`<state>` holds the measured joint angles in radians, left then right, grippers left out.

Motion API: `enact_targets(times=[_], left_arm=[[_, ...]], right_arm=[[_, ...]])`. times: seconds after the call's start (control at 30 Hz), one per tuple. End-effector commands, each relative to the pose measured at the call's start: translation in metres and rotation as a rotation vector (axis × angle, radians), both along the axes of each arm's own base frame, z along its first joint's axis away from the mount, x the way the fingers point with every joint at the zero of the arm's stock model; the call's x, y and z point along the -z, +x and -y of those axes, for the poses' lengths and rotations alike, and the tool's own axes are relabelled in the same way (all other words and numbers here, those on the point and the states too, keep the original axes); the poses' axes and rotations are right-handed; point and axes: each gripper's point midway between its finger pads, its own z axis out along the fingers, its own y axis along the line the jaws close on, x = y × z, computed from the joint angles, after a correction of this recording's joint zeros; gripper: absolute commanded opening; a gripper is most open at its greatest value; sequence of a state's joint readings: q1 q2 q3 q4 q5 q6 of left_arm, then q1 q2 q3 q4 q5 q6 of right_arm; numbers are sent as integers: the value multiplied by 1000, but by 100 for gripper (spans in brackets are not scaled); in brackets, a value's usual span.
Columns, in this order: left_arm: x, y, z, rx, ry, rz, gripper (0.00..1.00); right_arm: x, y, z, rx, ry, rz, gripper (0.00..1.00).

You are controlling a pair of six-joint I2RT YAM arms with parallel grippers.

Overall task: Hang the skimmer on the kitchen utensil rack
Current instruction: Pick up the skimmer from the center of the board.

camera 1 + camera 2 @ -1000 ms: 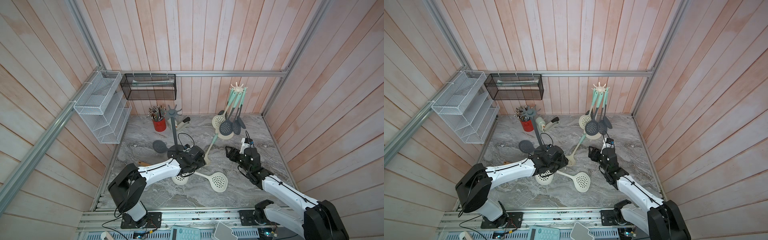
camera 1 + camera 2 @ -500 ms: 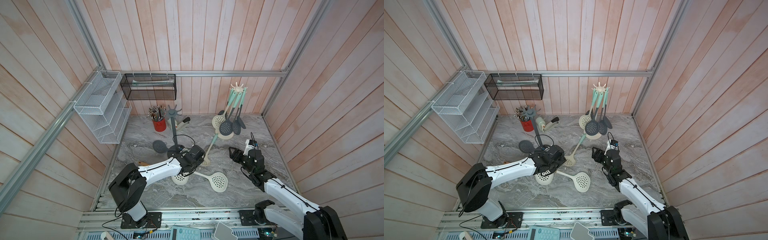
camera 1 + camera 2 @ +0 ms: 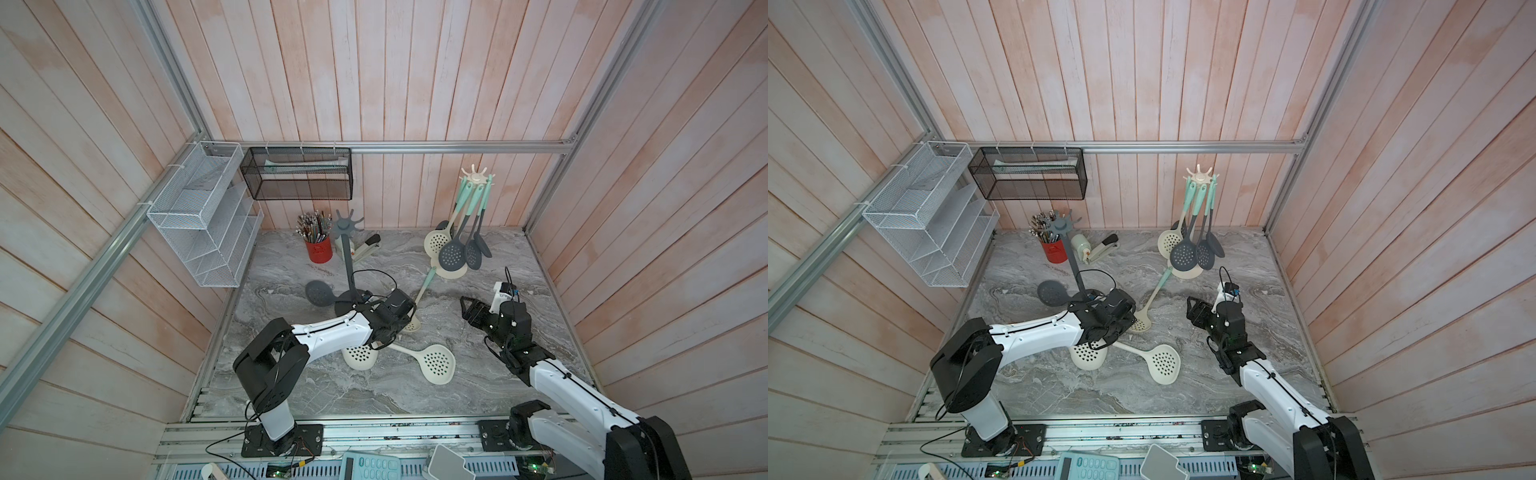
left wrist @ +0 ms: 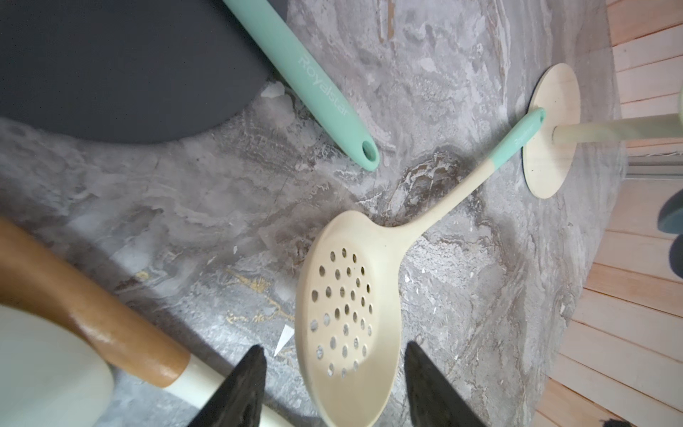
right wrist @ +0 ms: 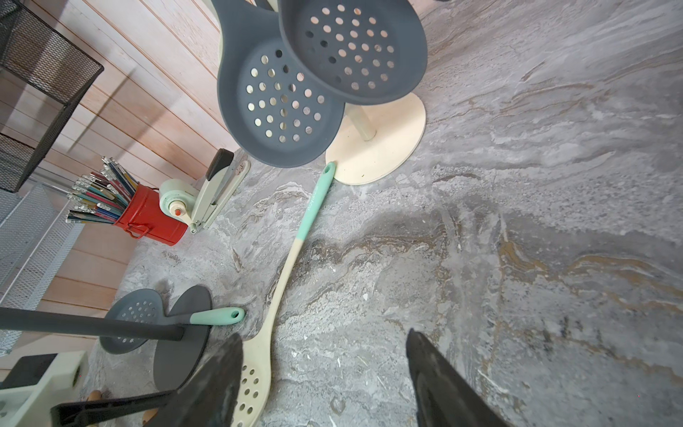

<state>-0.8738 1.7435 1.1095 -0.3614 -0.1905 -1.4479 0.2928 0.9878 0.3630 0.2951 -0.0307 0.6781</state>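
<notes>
A cream skimmer (image 4: 347, 307) with a mint handle end (image 3: 422, 291) lies flat on the marble table. Its handle tip touches the base of the cream utensil rack (image 3: 473, 183). My left gripper (image 4: 334, 347) is low over the skimmer's perforated bowl. Its jaws are open, one on each side of the bowl, with a gap on both sides. My right gripper (image 5: 324, 334) is open over bare marble to the right (image 3: 467, 309), holding nothing. The cream rack carries several hanging skimmers (image 3: 453, 253). A dark grey rack (image 3: 347, 249) stands with bare hooks.
Two cream skimmers with wooden handles (image 3: 436, 365) (image 3: 359, 355) lie near the left arm. A dark grey skimmer (image 3: 318, 293) lies by the dark rack's base (image 4: 111, 66). A red pencil can (image 3: 319, 251) and a stapler (image 3: 368, 245) stand at the back. Wire shelves (image 3: 199, 224) hang on the left wall.
My left gripper's jaws have narrowed slightly around the skimmer's bowl. The right arm drifted a little to the right, then held still.
</notes>
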Motion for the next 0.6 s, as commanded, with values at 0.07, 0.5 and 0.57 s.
enact_targets(times=[0.07, 0.5, 0.57], left_arm=[[6, 3, 10, 1, -19, -5, 57], [24, -1, 11, 10, -45, -18, 36], [24, 0, 11, 18, -43, -3, 32]], right_arm=[[1, -6, 0, -14, 2, -5, 71], [-5, -15, 6, 13, 38, -2, 71], [-7, -16, 6, 20, 56, 1, 71]])
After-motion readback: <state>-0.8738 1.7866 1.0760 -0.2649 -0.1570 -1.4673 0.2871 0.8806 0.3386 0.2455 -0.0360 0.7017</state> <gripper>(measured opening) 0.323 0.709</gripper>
